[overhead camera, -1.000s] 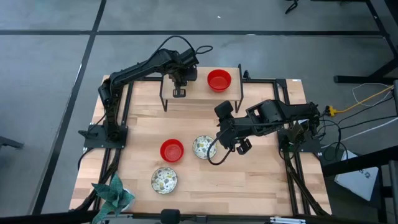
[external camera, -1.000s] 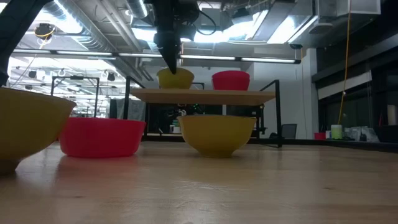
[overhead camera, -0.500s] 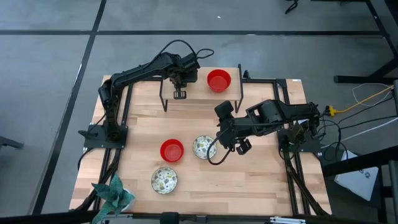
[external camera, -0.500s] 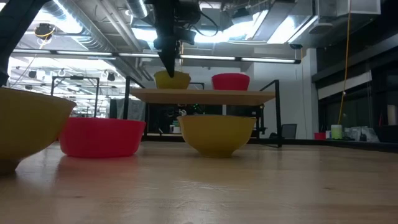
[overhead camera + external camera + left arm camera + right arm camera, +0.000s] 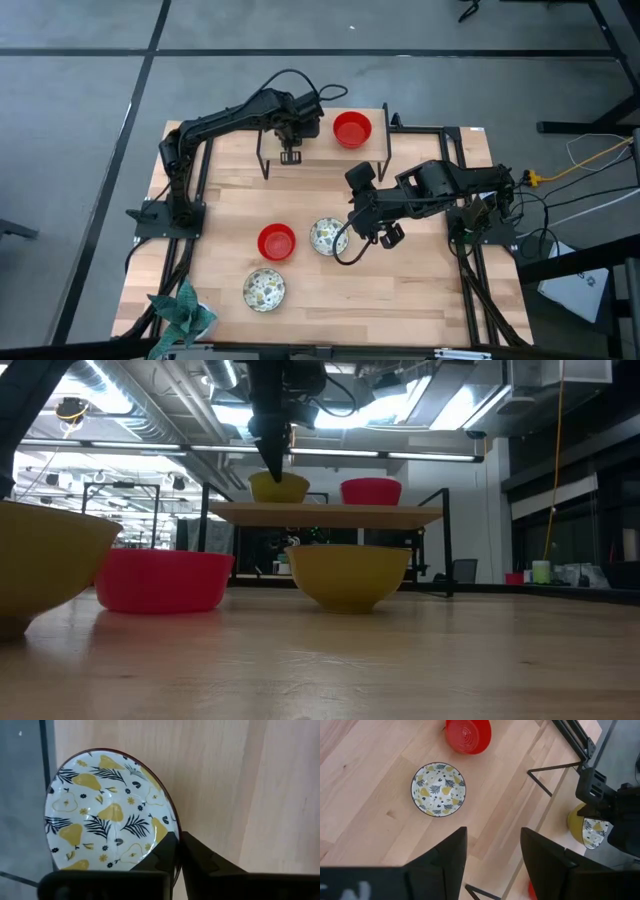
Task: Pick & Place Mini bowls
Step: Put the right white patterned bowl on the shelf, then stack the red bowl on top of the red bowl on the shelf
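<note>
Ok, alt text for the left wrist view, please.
The left end effector pinches the rim of a white bowl with yellow pears and dark leaves, seen from directly above, resting on a pale wooden shelf.

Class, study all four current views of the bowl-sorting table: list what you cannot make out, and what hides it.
- High view: the patterned bowl on the shelf is hidden under the left gripper.
- Left wrist view: that bowl's near rim is cut off behind the gripper's fingers.
- Low view: the nearest bowl is cut off by the picture's edge.
- Low view: the right gripper is out of frame.
</note>
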You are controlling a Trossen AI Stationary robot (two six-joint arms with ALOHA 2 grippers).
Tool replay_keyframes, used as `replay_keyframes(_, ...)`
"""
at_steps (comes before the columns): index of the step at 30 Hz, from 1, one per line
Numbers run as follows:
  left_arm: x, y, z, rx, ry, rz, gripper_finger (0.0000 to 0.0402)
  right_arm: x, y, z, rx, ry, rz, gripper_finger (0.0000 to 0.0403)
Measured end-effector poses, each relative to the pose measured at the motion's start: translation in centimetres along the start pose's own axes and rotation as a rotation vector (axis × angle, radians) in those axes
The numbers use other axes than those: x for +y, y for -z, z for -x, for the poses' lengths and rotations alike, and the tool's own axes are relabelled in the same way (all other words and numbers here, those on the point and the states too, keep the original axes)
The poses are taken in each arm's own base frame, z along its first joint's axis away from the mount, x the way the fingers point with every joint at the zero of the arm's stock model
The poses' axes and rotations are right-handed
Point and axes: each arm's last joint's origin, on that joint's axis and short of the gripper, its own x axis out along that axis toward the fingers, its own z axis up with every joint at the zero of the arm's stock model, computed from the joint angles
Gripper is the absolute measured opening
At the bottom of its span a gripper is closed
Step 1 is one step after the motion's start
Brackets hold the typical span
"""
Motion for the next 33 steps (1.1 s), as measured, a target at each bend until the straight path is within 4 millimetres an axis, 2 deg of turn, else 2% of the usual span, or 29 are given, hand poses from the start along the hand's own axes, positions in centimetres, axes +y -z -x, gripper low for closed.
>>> replay_keyframes(12,-0.2,0.0,0.0,-0.01,0.038,-0.005,0.0055,0.0,0.0,0.0,0.0,0.0,0.0,0.0184)
replay_keyframes(24,-0.7,0.8,1.3,0.036,-0.003,-0.039,0.0138,0.0,0.0,0.0,0.0,0.0,0.001,0.0184)
replay_keyframes(29,-1.5,1.5,3.8,-0.016,-0.01,-0.038,0.0152,0.0,0.0,0.0,0.0,0.0,0.004,0.0184)
replay_keyframes(33,-2.7,2.3,6.6,-0.099,-0.009,-0.053,0.0151,0.0,0.0,0.0,-0.001,-0.001,0.005,0.0184)
